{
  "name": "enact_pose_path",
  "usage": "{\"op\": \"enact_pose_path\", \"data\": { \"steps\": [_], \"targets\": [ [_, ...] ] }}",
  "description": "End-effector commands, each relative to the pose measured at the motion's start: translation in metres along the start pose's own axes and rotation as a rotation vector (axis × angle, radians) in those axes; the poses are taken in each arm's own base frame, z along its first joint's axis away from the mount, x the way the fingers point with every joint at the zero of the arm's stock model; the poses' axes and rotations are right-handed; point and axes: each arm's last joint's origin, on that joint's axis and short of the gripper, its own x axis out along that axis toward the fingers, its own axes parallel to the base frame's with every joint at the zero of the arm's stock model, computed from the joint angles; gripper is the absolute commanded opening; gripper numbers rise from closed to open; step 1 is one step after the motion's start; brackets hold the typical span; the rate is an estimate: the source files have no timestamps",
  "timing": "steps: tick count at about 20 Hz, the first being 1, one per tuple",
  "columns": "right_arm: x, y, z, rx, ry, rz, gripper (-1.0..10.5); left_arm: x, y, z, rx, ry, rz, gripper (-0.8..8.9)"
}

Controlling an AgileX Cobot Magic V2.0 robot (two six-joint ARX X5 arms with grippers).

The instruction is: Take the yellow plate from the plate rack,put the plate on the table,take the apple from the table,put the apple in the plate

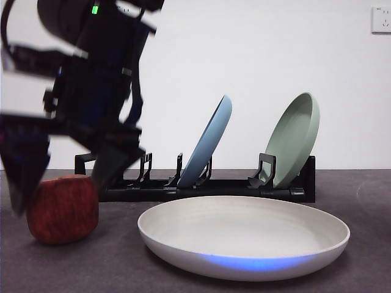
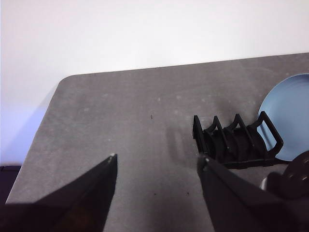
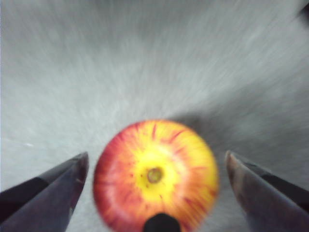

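From the front, the yellow plate (image 1: 243, 235) lies flat on the table (image 1: 366, 256) before the plate rack (image 1: 201, 183); the apple (image 1: 63, 208) sits left of it, under a dark gripper.

The left gripper (image 2: 157, 164) hovers spread over bare table beside the rack.

The right gripper (image 3: 155, 162) straddles the apple, jaws wide, not touching.

apple (image 3: 154, 176) sits between the wide-spread jaws of the right gripper (image 3: 155, 166), bare table (image 3: 145, 63) on both flanks. yellow plate (image 1: 244, 235) lies just beside it; plate rack (image 1: 208, 183) stands behind.
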Motion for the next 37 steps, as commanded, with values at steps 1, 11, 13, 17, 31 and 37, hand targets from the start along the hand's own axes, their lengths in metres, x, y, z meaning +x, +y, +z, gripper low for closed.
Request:
{"op": "enact_pose_path", "data": {
  "steps": [1, 11, 13, 17, 31, 37],
  "targets": [
    [0.022, 0.002, -0.007, -0.008, 0.046, 0.008, 4.7, 0.000, 0.000, 0.000, 0.005, -0.003, 0.003, 2.83],
    [0.005, -0.001, 0.000, -0.009, 0.022, -0.080, -0.1, 0.004, -0.001, 0.001, 0.011, 0.005, 0.003, 2.82],
    [-0.026, -0.001, 0.009, -0.008, -0.038, -0.088, -0.1, 0.011, -0.003, 0.003, 0.019, 0.018, 0.003, 2.82],
    [-0.111, -0.012, 0.012, 0.019, -0.152, -0.120, -0.1, 0.030, -0.008, 0.009, 0.030, 0.042, -0.003, 2.82],
    [-0.272, -0.080, -0.095, 0.497, 0.028, -0.306, -0.1, 0.076, -0.027, 0.023, 0.040, 0.053, -0.214, 2.82],
    [-0.194, -0.071, -0.111, 0.530, 0.046, -0.269, -0.1, 0.076, -0.027, 0.023, 0.040, 0.054, -0.214, 2.82]
  ]
}}
